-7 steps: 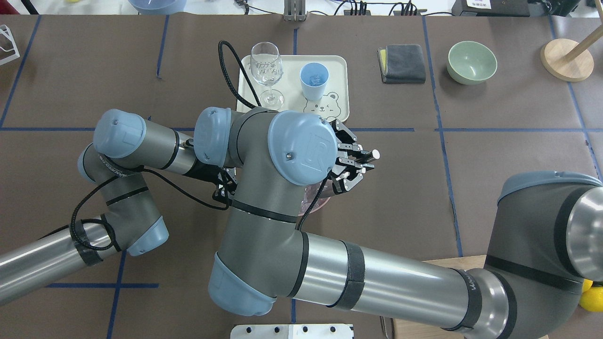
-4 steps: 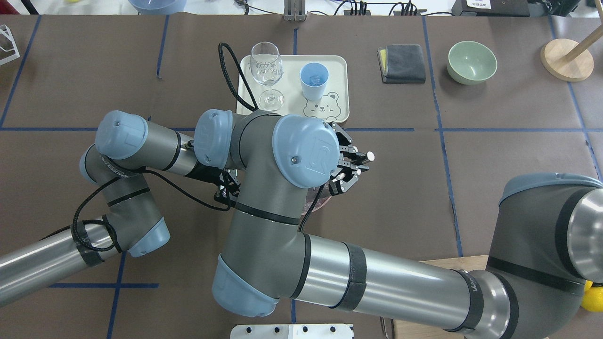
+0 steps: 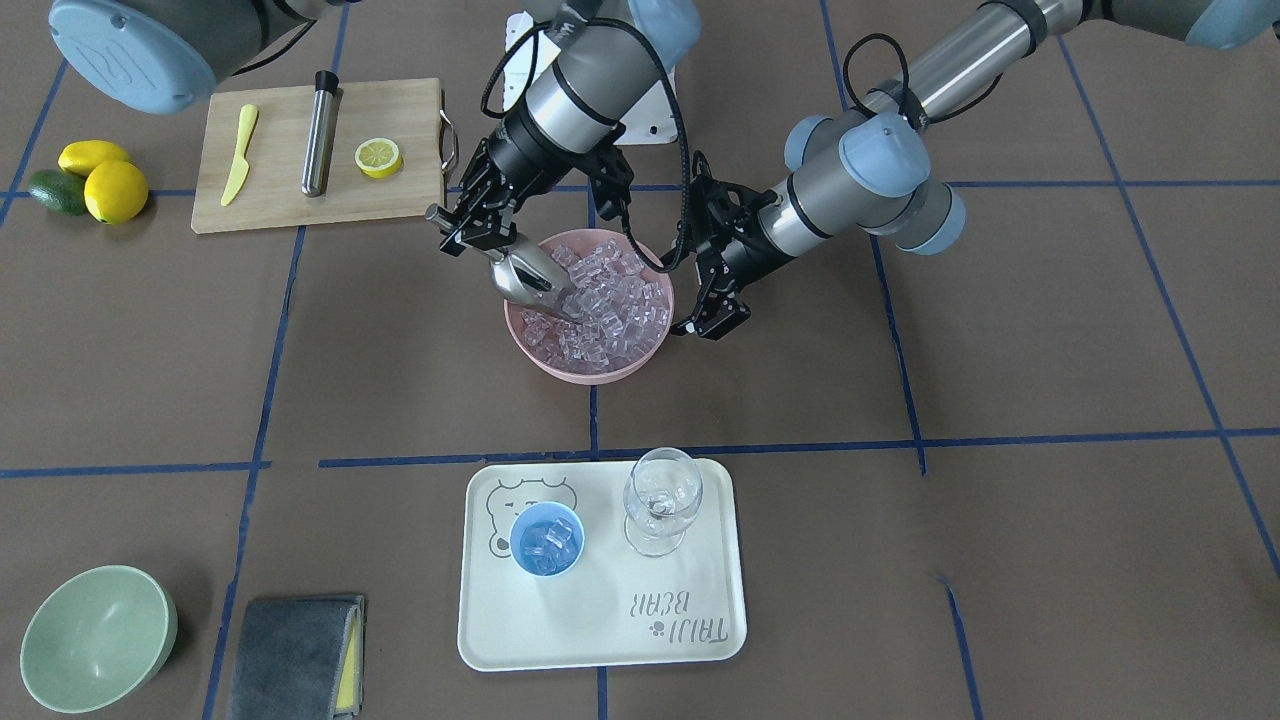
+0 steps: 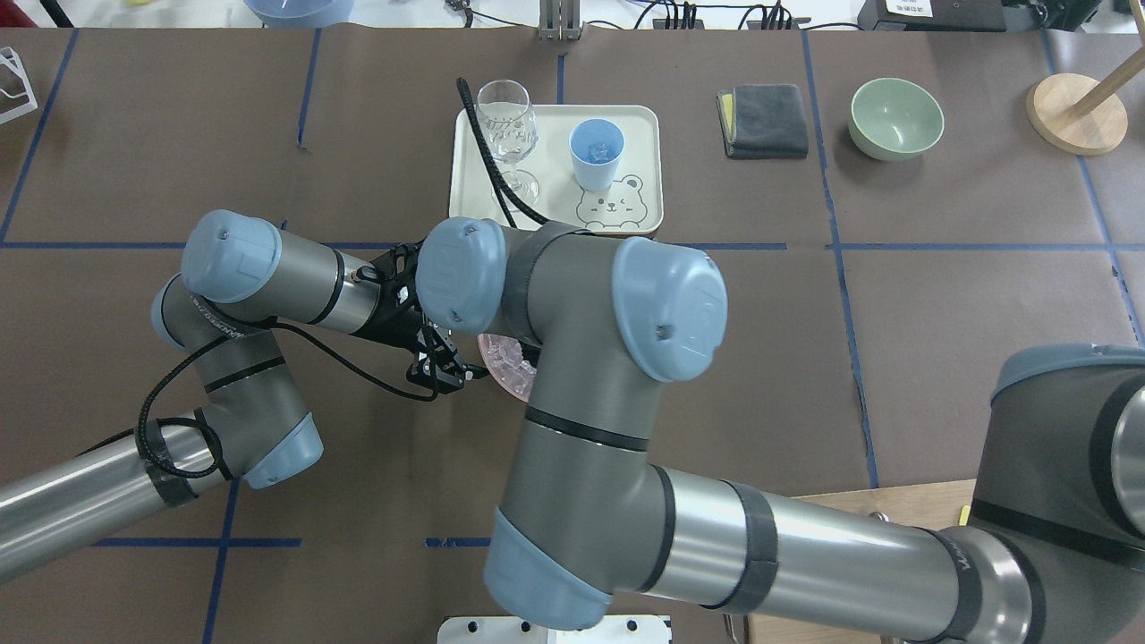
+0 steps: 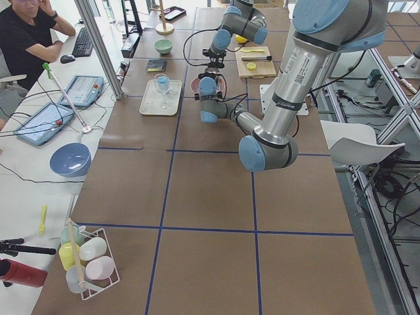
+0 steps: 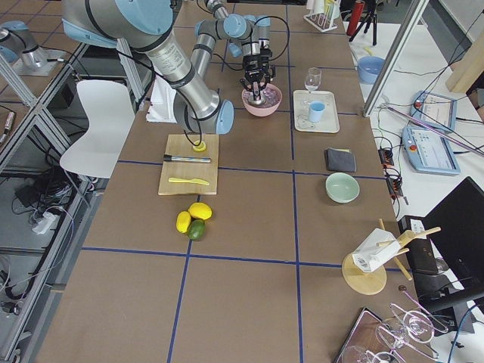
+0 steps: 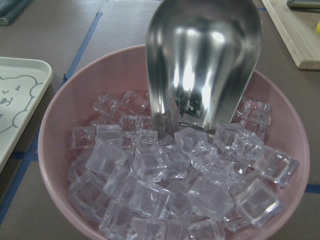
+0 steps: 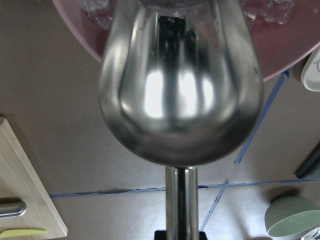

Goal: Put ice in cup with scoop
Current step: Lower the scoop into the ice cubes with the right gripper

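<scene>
Near: light-blue cup on tray, a few cubes inside. Beyond: pink bowl of ice, scoop mouth buried, handle clamped in right gripper. Beside the rim, left gripper, aperture unclear. Suggest levelling the scoop before lifting.

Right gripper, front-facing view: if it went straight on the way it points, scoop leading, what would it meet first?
The ice in the pink bowl. The right gripper points down along the scoop, whose lip sits among the cubes; how deep is unclear.
</scene>
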You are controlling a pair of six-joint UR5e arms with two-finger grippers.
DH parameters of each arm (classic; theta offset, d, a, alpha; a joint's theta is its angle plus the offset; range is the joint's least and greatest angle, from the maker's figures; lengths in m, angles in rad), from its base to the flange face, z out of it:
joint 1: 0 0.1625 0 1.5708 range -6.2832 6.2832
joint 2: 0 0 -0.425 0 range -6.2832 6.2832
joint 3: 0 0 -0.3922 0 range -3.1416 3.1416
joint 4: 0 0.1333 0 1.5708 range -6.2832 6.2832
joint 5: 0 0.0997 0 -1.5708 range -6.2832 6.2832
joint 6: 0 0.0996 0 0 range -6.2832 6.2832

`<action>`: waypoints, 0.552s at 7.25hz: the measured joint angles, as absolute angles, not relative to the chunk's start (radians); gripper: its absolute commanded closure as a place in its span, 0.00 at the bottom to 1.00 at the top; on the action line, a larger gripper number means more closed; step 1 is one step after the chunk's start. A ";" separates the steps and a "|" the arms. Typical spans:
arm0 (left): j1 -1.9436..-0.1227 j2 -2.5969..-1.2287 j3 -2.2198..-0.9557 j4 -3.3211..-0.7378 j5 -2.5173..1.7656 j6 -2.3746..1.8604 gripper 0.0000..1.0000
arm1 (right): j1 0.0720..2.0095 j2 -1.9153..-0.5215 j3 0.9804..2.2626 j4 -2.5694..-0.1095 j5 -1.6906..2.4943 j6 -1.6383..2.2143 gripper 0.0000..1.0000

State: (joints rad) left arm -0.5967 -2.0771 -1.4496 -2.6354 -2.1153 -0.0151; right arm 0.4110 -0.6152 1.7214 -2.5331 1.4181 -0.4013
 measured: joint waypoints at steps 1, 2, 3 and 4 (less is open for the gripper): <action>-0.597 -2.077 -1.450 -2.635 -2.115 -0.014 0.00 | 0.411 -0.664 1.780 -2.506 1.422 -0.402 1.00; -0.597 -2.077 -1.450 -2.635 -2.115 -0.014 0.00 | 0.411 -0.687 1.806 -2.484 1.427 -0.402 1.00; -0.597 -2.076 -1.450 -2.635 -2.115 -0.014 0.00 | 0.411 -0.695 1.816 -2.473 1.430 -0.402 1.00; -0.597 -2.076 -1.450 -2.635 -2.115 -0.014 0.00 | 0.411 -0.698 1.819 -2.462 1.432 -0.401 1.00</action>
State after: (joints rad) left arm -0.5967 -2.0756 -1.4496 -2.6354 -2.1154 -0.0138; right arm 0.4111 -0.6980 1.8190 -2.4617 1.4317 -0.4009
